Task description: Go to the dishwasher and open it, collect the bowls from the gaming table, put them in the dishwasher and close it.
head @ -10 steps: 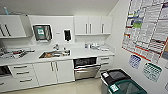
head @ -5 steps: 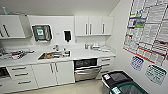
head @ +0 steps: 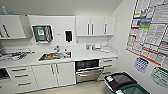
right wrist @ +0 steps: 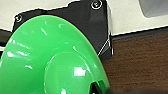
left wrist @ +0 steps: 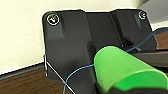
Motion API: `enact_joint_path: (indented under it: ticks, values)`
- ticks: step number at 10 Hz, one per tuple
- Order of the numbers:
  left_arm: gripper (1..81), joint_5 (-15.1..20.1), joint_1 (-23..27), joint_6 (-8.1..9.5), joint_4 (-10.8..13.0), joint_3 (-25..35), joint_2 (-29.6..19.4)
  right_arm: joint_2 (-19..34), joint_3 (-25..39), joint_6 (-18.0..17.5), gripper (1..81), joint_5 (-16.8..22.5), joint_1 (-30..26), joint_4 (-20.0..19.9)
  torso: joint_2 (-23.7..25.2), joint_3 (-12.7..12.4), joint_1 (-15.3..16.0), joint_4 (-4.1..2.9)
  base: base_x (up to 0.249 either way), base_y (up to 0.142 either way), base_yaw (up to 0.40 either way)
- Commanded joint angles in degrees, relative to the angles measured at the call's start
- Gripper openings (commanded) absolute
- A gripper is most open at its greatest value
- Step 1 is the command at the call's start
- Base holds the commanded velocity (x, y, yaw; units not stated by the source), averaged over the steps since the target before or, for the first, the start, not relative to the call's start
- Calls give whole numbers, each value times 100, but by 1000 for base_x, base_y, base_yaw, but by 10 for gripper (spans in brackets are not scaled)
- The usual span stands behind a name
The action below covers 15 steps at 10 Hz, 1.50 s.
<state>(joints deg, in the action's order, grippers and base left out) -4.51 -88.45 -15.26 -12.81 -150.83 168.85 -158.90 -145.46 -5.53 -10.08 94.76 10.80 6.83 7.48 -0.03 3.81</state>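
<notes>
The dishwasher [head: 88, 70] sits lower centre of the head view, door tipped partly open under the white counter [head: 82, 53]. A green bowl [left wrist: 125, 71] looms by the left wrist, another green bowl [right wrist: 52, 60] by the right; whether either gripper clamps them, nobody can tell.

We are in a small office kitchenette. White wall cupboards [head: 95, 25] hang over a long white counter [head: 82, 53] with a steel sink [head: 53, 56] and tap set into it. Below run white drawers [head: 21, 75] and doors, and a built-in dishwasher [head: 88, 70] stands partly open beside them. A paper-towel dispenser [head: 42, 33] and a dark soap dispenser [head: 68, 36] are fixed to the back wall. On the side wall we see a crowd of printed notices [head: 150, 32], with lidded bins [head: 120, 81] beneath them.
</notes>
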Motion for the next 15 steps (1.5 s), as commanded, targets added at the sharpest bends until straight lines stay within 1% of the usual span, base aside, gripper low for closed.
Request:
enact_joint_path:
  ticks: [1,15]
  values:
    - [10,328,263,-56,42,1,-35,120,-8,17,10,261,-172,54,0,0,3,0,89,66,0]
    - [10,328,263,-56,42,19,-62,84,-34,17,10,261,-189,45,0,0,3,0,89,66,0]
